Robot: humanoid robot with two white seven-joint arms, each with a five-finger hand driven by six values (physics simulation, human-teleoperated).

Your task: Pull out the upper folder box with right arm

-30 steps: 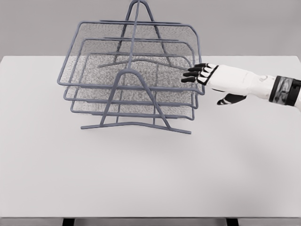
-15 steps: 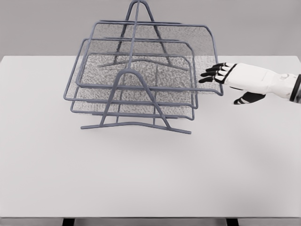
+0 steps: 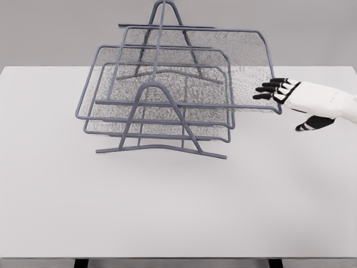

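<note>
**Upper tray slid out to the right**

The upper folder box (image 3: pixel 245 67), the top wire-mesh tray of the rack (image 3: pixel 162 95), sticks out past the rack's right side, its right front corner held in the right hand (image 3: pixel 279 92). The black fingers (image 3: pixel 266 88) are curled over the tray's rim at that corner, with the thumb lower, beneath the rim. Against the picture half a second earlier, the tray has moved further right and the hand with it; a second ago the tray lay nearly in line with the ones below. There are three trays in all: the two lower ones (image 3: pixel 156 111) sit stacked inside the single frame. The rack stands on the white table (image 3: pixel 178 212), toward its far left-middle part. One hand shows.
</note>
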